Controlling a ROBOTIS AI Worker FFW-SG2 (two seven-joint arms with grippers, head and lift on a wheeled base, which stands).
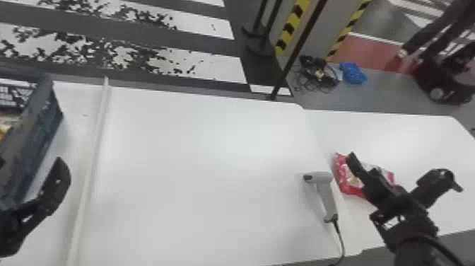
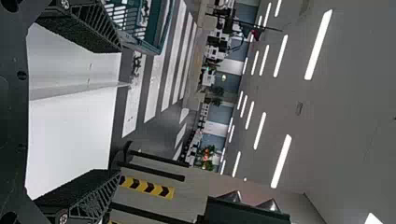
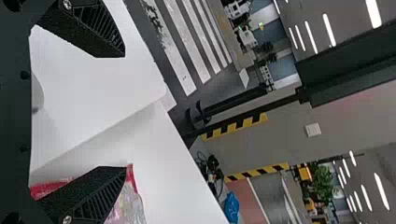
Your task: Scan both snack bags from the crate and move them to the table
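Note:
My left gripper [image 1: 54,185] is at the left, beside the blue crate [image 1: 39,123]; in the left wrist view the gripper [image 2: 119,111] stands open, nothing between its fingers. Part of something yellow and orange [image 1: 3,129] lies inside the crate. At the right, my right gripper [image 1: 403,173] is open, one finger over a red and white snack bag [image 1: 348,180] on the right-hand table. The right wrist view has the gripper [image 3: 125,111] spread wide, with the bag [image 3: 133,203] partly behind one finger. The grey-white scanner [image 1: 327,198] lies left of the bag.
A pale raised strip [image 1: 93,152] crosses the white table [image 1: 198,159] near the crate. From the scanner's handle a black cable [image 1: 340,237] runs to the near edge. The second white table [image 1: 399,138] adjoins at the right. Posts stand behind.

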